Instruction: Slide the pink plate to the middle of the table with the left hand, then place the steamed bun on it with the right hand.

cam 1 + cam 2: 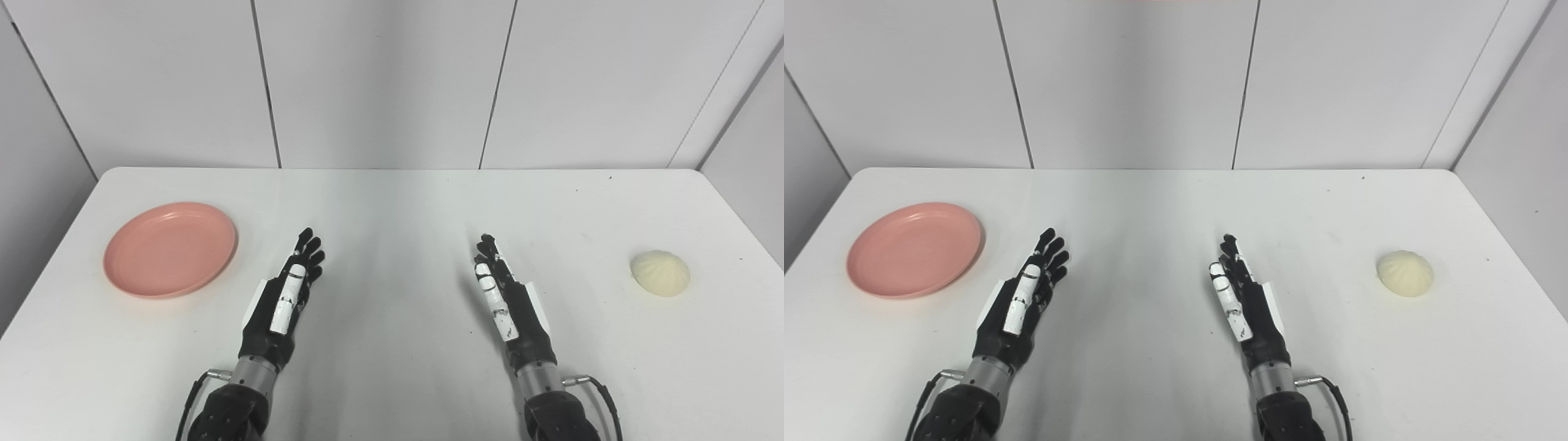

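step: none begun | pink plate (169,248) far left on table (392,202), bare | bun (660,272) far right | left hand (285,303) and right hand (505,300) released, holding nothing, mid-table | next: left hand reaches left to plate rim, slides it to centre

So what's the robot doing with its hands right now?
Nothing is being held yet. The left hand and right hand are both open, stretched out over the middle of the table, touching neither thing. The plate sits empty on the left side, and the bun sits far off on the right. The job looks like it hasn't started: the plate isn't in the middle yet.
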Tool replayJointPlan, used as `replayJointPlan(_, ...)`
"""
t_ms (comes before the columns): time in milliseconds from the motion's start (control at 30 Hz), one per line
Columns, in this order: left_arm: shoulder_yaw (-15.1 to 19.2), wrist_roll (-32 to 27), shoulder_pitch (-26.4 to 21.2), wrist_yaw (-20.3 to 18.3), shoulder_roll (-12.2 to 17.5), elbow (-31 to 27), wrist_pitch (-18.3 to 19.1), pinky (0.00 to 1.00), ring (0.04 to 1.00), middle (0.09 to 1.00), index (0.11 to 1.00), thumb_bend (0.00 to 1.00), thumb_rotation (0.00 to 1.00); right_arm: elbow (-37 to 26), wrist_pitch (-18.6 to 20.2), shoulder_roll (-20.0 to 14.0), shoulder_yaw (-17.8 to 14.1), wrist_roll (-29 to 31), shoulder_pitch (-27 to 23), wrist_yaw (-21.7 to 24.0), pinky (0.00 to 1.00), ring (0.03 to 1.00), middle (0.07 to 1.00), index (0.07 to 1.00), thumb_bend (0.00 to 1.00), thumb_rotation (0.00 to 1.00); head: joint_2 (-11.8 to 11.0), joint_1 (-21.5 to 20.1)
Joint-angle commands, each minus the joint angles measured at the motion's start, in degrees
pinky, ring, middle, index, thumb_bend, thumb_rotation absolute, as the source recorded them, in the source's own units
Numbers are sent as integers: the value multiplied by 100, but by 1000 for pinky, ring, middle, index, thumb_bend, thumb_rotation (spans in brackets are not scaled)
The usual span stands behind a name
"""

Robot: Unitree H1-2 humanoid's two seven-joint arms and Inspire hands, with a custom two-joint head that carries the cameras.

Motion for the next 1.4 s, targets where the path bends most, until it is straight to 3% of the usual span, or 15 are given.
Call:
replayJointPlan(0,12,22,186,16,43,398,145,983,975,990,1000,374,1000,12,-30,23,73,27,-25,103,918,929,954,964,276,1000,11,15)
replayJointPlan(800,-2,12,187,10,28,389,158,984,973,989,1000,372,1000,-3,-25,8,60,53,-8,104,916,927,954,962,272,1000,-17,91)
replayJointPlan(1067,-141,225,54,182,-194,810,-107,992,977,991,1000,370,1000,111,-229,-273,-78,378,-7,305,951,949,969,981,269,1000,-268,1256)
replayJointPlan(1233,-164,337,-78,308,-370,1143,-312,989,982,994,1000,362,1000,229,-392,-435,-169,558,-50,410,957,950,967,986,189,1000,-374,1601)
replayJointPlan(1367,-179,402,-140,373,-422,1289,-413,976,981,992,1000,345,1000,212,-370,-424,-238,719,-56,462,980,963,978,996,164,1000,-403,1649)
